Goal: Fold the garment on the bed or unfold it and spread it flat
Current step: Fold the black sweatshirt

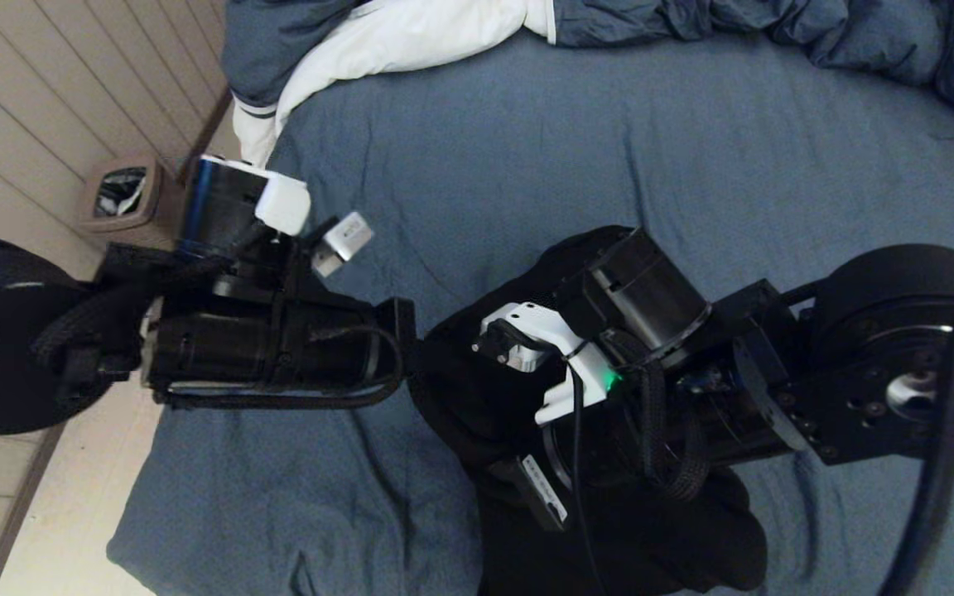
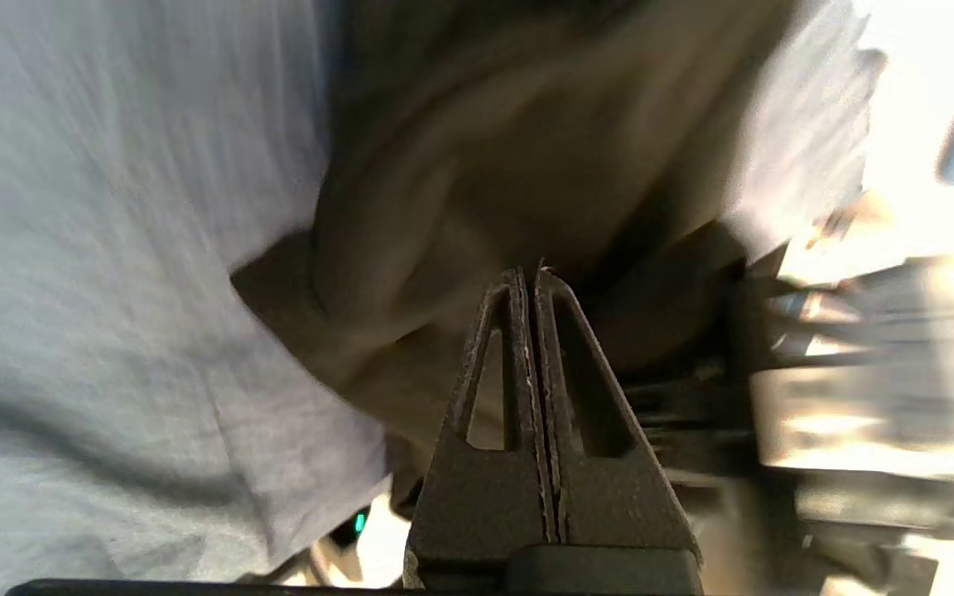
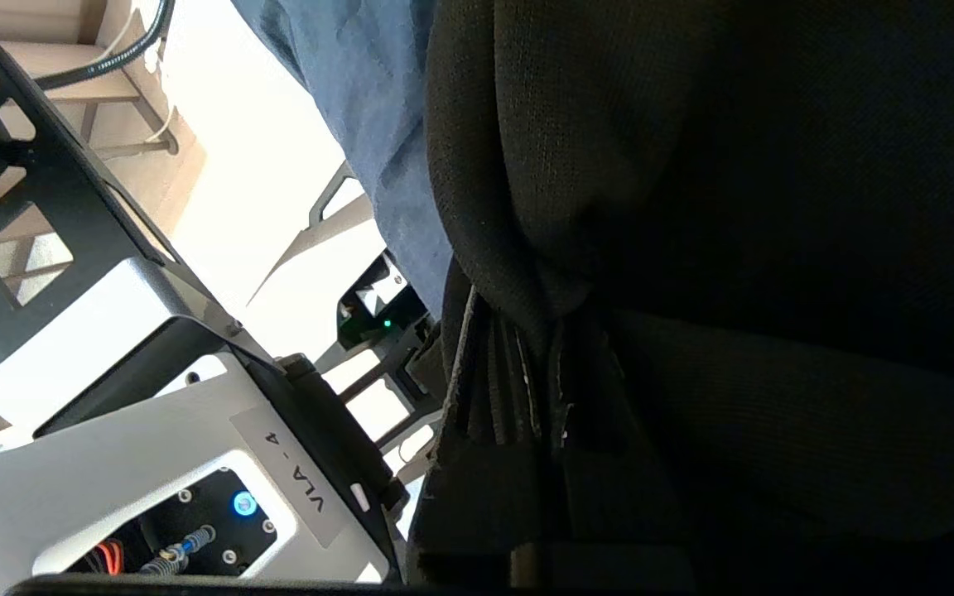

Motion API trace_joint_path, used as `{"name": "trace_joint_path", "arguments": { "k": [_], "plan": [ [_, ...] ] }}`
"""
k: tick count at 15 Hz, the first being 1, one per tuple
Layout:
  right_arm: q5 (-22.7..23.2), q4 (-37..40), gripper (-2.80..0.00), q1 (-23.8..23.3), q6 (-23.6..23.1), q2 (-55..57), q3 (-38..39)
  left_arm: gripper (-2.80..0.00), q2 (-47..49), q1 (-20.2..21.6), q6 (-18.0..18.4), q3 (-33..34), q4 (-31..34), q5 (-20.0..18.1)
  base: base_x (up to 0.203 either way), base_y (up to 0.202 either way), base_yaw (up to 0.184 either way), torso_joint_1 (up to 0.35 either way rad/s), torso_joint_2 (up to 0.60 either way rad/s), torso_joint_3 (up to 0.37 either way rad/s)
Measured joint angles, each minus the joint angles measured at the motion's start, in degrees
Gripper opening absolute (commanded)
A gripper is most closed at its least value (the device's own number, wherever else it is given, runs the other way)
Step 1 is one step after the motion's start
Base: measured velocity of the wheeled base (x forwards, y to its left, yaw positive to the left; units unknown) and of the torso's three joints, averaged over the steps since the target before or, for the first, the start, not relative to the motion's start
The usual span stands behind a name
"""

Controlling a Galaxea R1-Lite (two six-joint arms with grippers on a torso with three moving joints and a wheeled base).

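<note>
garment (image 1: 460, 389) bunched between arms, near bed (image 1: 609, 149) edge | right gripper (image 3: 539, 364) pinching its fold | left gripper (image 2: 531, 277) closed at its edge, holding nothing

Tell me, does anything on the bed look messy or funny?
Yes. The black garment is bunched in a lump at the bed's near edge, pinched by the right gripper, not spread flat. At the far end, the duvet is crumpled, white lining showing.
</note>
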Motion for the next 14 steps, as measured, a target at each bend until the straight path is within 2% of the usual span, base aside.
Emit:
{"name": "trace_joint_path", "arguments": {
  "k": [4, 11, 12, 14],
  "plan": [
    [0.0, 0.1, -2.80, -0.4, 0.0, 0.1, -0.3, -2.80, 3.6, -2.4, -0.3, 2.4, -4.7, -0.2, 0.000, 0.000, 0.000, 0.000, 0.00, 0.000],
    [-0.1, 0.1, -2.80, -0.3, -0.3, -0.1, -0.2, -2.80, 5.6, -3.1, -0.3, 1.8, -4.7, -0.3, 0.000, 0.000, 0.000, 0.000, 0.00, 0.000],
    [-0.3, 0.0, 0.00, -0.3, -0.2, -0.1, -0.3, -2.80, 5.9, -3.1, -0.4, 1.7, -4.7, -0.3, 0.000, 0.000, 0.000, 0.000, 0.00, 0.000],
    [-2.7, -0.5, 0.00, -0.3, 0.1, -0.1, -0.1, -2.80, 6.1, -3.2, -0.4, 1.6, -4.7, -0.5, 0.000, 0.000, 0.000, 0.000, 0.00, 0.000]
  ]
}}
